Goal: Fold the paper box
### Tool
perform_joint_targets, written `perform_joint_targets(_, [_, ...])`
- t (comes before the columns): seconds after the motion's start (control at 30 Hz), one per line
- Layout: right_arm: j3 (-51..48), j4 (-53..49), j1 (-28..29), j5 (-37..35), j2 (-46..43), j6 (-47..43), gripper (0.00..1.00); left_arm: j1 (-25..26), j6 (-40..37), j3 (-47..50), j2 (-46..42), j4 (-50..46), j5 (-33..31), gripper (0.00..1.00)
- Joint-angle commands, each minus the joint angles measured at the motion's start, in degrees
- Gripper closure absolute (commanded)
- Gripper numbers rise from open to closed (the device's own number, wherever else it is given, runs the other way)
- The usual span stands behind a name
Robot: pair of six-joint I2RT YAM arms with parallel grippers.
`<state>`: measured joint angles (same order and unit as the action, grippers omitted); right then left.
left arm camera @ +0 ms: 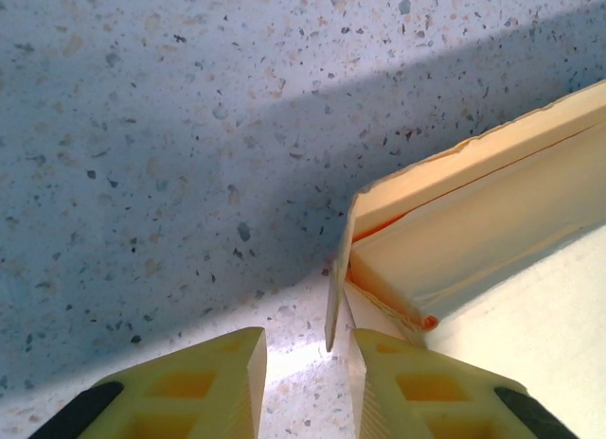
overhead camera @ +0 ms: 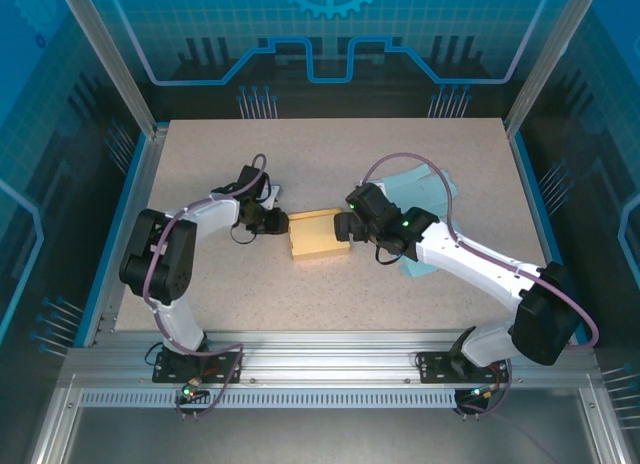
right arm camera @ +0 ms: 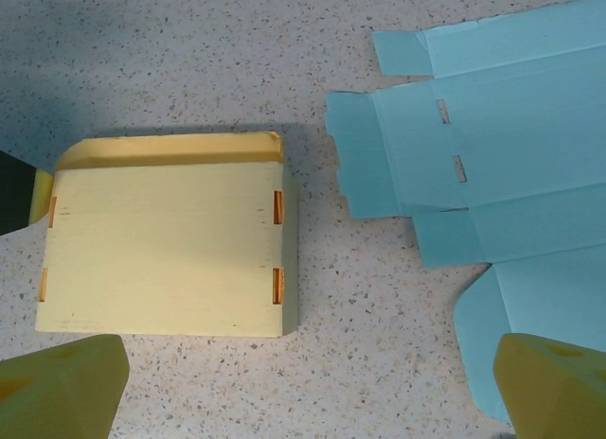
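Top external view: the yellow paper box point(overhead camera: 320, 235) lies near the middle of the speckled table point(overhead camera: 230, 294), between the two arms. The left gripper point(overhead camera: 272, 222) sits at the box's left end and the right gripper point(overhead camera: 350, 227) at its right end. A flat light-blue cardboard sheet point(overhead camera: 415, 189) lies on the table to the right of the box, partly under the right arm.

Left wrist view: the two yellow fingers point(left arm camera: 204, 382) stand a narrow gap apart. A thin end flap point(left arm camera: 333, 302) of the box stands on edge in that gap. Bare table shows between the flap and the finger on the left of that picture, so the flap is not pinched; whether the other finger touches it I cannot tell. Behind the flap, the box's end wall shows an orange seam.

Right wrist view: the right gripper's jaws are spread wide and hold nothing, each finger showing at a bottom corner. The box lies between and beyond them, its top panel closed flat with small orange slots along both short edges. The blue sheet lies unfolded just right of the box, not touching it.
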<state>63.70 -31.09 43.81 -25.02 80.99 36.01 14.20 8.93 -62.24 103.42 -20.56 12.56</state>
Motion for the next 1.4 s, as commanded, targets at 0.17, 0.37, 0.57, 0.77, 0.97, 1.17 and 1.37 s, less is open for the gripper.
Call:
perform_joint_targets(0.17, [-0.4, -0.2, -0.6, 0.3, 0.1, 0.7, 0.0, -0.4, -0.3, -4.4, 2.9, -1.5, 4.4, 0.73])
perform_joint_targets(0.37, [-0.9, 2.5, -2.7, 5.5, 1.3, -0.9, 0.0, -0.3, -0.2, -4.9, 4.2, 0.0, 7.9, 0.79])
perform_joint_targets(0.57, [0.7, 8.8, -10.4, 23.5, 7.9, -3.1, 0.01, -0.3, -0.4, -5.1, 5.1, -0.4, 8.2, 0.78])
perform_joint_targets(0.77, [6.4, 8.5, -11.4, 27.3, 17.8, -4.5, 0.01, -0.3, 0.6, -5.9, 6.7, -0.9, 7.7, 0.78])
perform_joint_targets(0.97, [9.5, 8.3, -11.7, 27.6, 23.2, -4.7, 0.01, -0.3, 0.4, -7.3, 7.8, -0.9, 8.2, 0.77])
perform_joint_targets(1.17, [10.3, 7.9, -11.9, 26.7, 24.9, -5.1, 0.01, -0.3, 0.1, -8.1, 8.5, 0.2, 9.7, 0.87])
perform_joint_targets(1.37, [10.8, 8.5, -12.5, 27.5, 26.6, -5.4, 0.01, -0.3, -0.6, -7.8, 8.0, 3.3, 12.2, 1.0])
